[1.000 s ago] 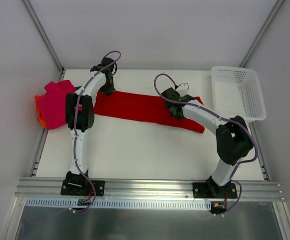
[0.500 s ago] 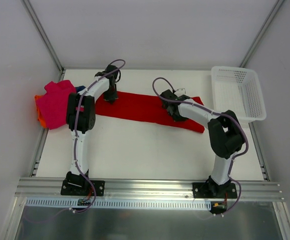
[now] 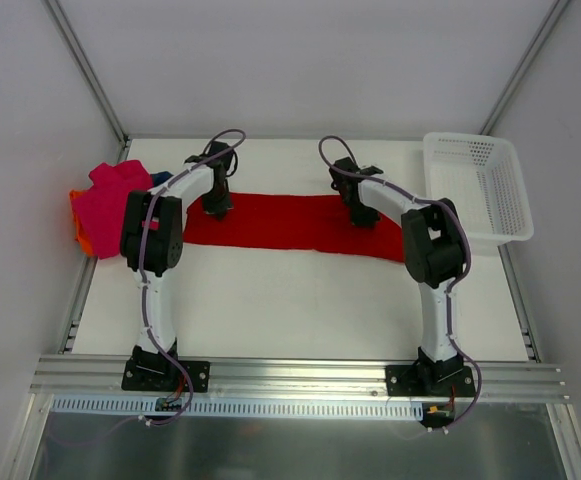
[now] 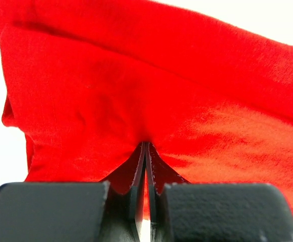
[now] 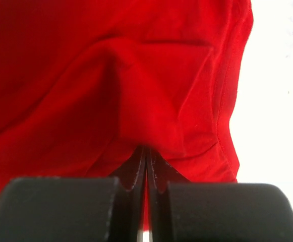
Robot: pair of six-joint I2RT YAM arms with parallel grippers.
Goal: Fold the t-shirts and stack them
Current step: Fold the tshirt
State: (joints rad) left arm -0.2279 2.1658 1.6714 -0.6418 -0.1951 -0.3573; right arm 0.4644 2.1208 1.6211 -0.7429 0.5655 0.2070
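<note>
A bright red t-shirt (image 3: pixel 280 222) lies as a long folded band across the back of the white table (image 3: pixel 290 300). My left gripper (image 3: pixel 217 205) is shut on its left end. In the left wrist view the gripper (image 4: pixel 145 146) pinches a ridge of the red t-shirt (image 4: pixel 161 75). My right gripper (image 3: pixel 363 214) is shut on the band near its right end. The right wrist view shows the gripper (image 5: pixel 145 148) clamped on a fold of the red t-shirt (image 5: pixel 85 75). A magenta-pink t-shirt (image 3: pixel 110 205) lies bunched at the far left, on an orange one (image 3: pixel 78 232). A sliver of dark blue cloth (image 3: pixel 160 178) shows beside it.
A white mesh basket (image 3: pixel 475 185) stands at the back right corner, just right of the red band's end. The pile of shirts hangs over the table's left edge. Walls close in the back and both sides.
The left gripper, already shut on the band's left end, lowered it and drew it toward the front. The right arm swung round toward the back, and the band now lies straighter and more level.
</note>
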